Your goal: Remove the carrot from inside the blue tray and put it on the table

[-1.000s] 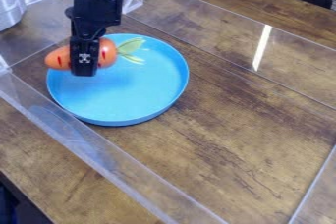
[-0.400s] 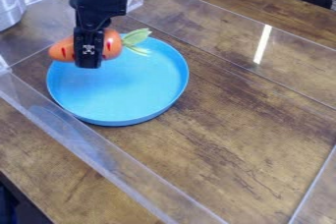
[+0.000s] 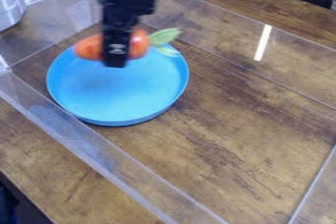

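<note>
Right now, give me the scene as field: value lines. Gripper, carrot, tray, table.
gripper: gripper shut on the carrot, pointing down, blurred
carrot: carrot orange, held in the jaws, lifted off the tray floor, green leaves toward the right
tray: blue tray round, nothing lying in it
table: table dark wood planks, glossy
task status: carrot still above the tray, not yet on the table

No readable text, no labels, no brands, no numbers, no signs — nothing legible anywhere in view
</note>
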Robot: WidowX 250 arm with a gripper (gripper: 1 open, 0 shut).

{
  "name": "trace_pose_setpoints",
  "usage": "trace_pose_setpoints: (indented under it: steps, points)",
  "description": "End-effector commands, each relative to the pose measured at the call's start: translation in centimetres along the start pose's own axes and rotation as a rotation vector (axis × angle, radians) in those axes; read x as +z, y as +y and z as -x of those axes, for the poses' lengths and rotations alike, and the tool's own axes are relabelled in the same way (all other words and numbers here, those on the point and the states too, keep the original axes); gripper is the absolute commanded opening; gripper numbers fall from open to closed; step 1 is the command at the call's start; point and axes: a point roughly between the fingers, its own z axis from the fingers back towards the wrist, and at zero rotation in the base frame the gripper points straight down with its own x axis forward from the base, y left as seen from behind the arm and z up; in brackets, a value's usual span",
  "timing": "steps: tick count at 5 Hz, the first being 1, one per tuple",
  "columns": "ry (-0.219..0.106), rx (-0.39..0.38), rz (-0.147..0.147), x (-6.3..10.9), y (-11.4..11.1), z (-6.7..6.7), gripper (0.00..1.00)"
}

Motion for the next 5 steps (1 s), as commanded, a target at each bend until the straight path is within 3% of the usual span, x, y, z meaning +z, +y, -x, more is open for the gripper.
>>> trace_pose_setpoints:
  steps: [1,3,4,5]
  points:
    - [-0.051,-0.028,-0.06,2.4,-0.5,-4.0,0.0]
    - [-0.065,-0.112,-0.063,2.3,-3.3,-11.0,0.0]
    - [-0.067,-0.111,-0.063,1.7,-2.9,-11.6,1.0]
    - [-0.082,-0.105,-0.068,1.1,-2.6,-12.5,1.0]
